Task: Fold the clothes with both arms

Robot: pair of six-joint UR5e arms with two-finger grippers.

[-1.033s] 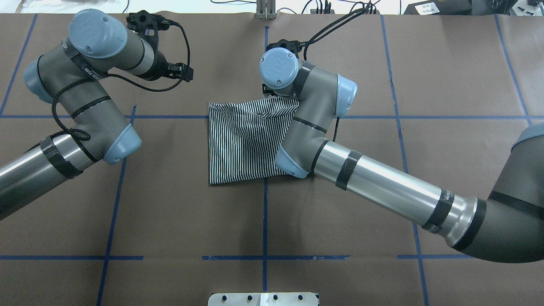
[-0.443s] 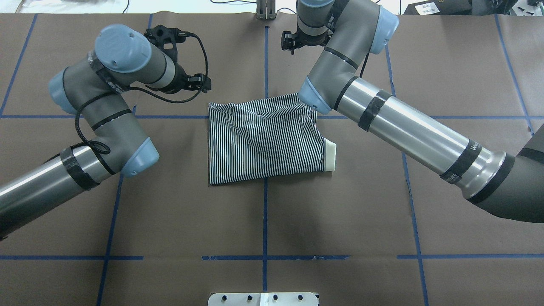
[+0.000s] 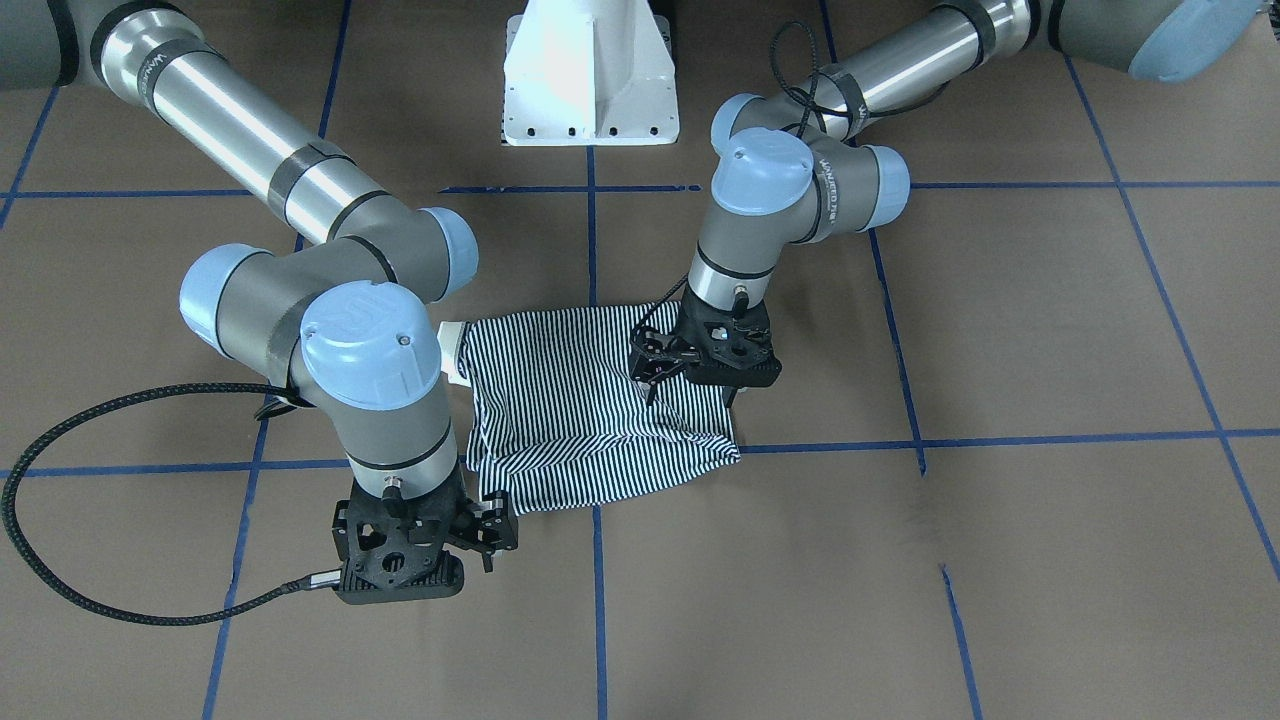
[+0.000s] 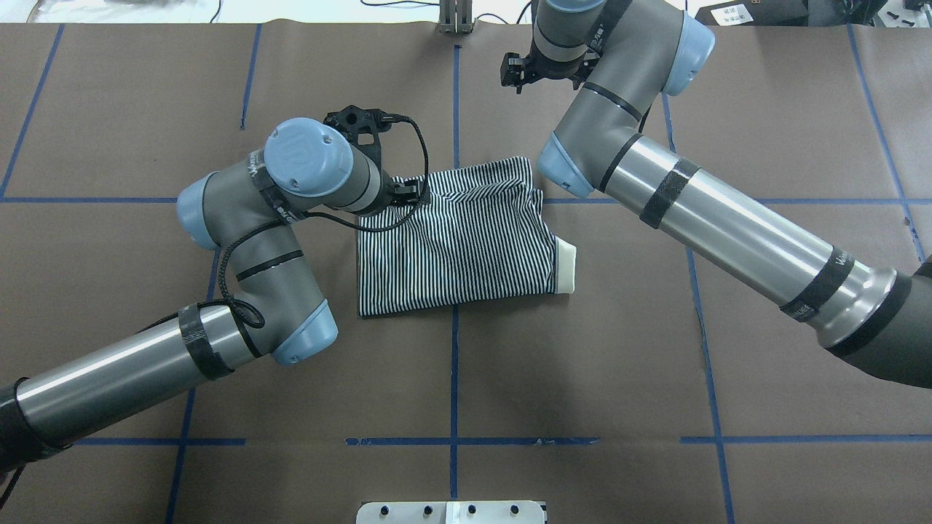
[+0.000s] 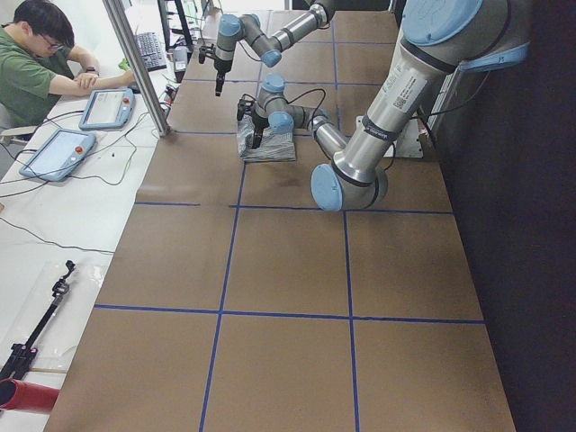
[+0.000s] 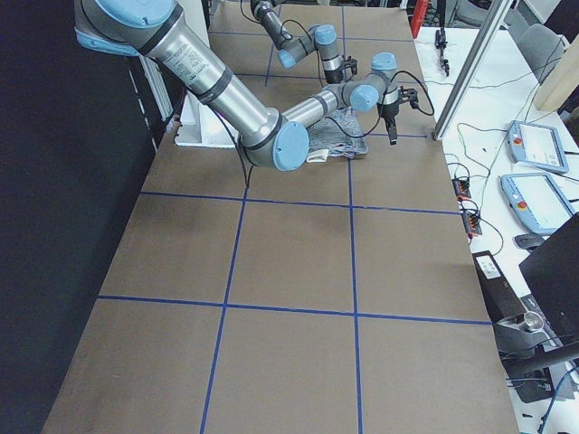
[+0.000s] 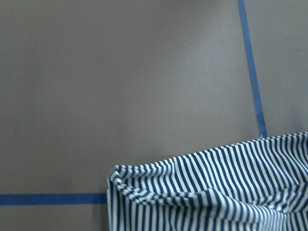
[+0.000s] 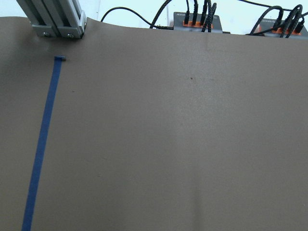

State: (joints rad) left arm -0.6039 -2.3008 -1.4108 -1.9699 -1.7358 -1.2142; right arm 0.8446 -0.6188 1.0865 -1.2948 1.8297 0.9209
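Note:
The striped polo shirt (image 4: pixel 466 240) lies folded into a rough square at the table's middle, its cream collar (image 4: pixel 566 268) sticking out on the right edge. My left gripper (image 3: pixel 715 370) hangs over the shirt's far left corner; the left wrist view looks down on that rumpled corner (image 7: pixel 202 192) from a little height. Its fingers are open. My right gripper (image 4: pixel 535 69) is raised over bare table beyond the shirt, apart from it; its fingers are open too.
Blue tape lines (image 4: pixel 454 378) grid the brown table. The white pedestal base (image 3: pixel 590 80) stands at the robot's side. An aluminium post (image 4: pixel 455 18) and cables (image 8: pixel 197 19) line the far edge. A person (image 5: pixel 27 72) sits at a side desk with tablets (image 6: pixel 534 149).
The right gripper left the shirt's far edge and swung up and away to the far side, uncovering the collar. The left arm moved right to the shirt's far left corner.

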